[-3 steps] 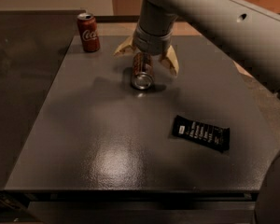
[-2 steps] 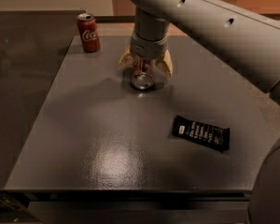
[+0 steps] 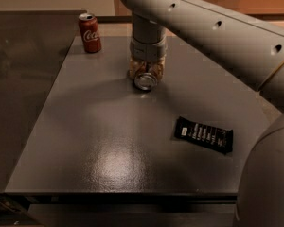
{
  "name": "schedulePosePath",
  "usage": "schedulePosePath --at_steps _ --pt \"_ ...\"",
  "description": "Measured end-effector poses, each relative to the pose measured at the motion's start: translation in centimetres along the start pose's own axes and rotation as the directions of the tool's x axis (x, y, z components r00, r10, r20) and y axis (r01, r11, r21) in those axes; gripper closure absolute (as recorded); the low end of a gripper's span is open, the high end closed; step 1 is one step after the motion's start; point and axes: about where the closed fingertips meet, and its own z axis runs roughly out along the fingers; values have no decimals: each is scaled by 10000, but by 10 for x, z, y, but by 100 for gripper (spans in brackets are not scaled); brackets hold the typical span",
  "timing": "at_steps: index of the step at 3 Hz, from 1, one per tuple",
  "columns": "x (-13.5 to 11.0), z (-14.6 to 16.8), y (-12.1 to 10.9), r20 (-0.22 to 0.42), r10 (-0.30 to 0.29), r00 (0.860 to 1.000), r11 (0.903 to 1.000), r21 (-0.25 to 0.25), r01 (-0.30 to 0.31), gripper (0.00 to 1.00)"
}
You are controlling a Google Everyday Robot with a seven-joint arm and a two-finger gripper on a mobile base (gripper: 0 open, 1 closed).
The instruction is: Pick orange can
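The orange can [image 3: 144, 82] lies on its side on the grey table [image 3: 109, 141], at the far middle. Its shiny silver end faces the camera, and its body is mostly hidden under my wrist. My gripper [image 3: 146, 74] comes straight down over it from the large grey arm [image 3: 213, 37]. The tan fingers [image 3: 132, 72] are closing in on both sides of the can, but the gripper is not yet shut on it. The can rests on or just above the table top.
A red Coca-Cola can [image 3: 89, 32] stands upright at the table's far left corner. A black snack bar wrapper [image 3: 203, 135] lies flat at the right. A dark glass surface [image 3: 19, 79] adjoins the table's left edge. My arm's lower part fills the right foreground.
The fingers were spread wide on either side of the can. They have since partly closed in toward its sides. The arm has shifted slightly and the can has stayed in place.
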Motion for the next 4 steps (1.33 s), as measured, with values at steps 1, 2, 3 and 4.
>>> schedulePosePath --at_steps 1,2,3,4 --pt "7 -9 -1 0 241 9997 9995 216 -241 88" --pt "14 -36 -2 -131 644 9978 9946 819 -632 100" --pt "20 -65 1 -262 944 9952 9872 1319 -902 100" --pt "21 -121 9 -786 1005 9918 9779 1915 -839 100"
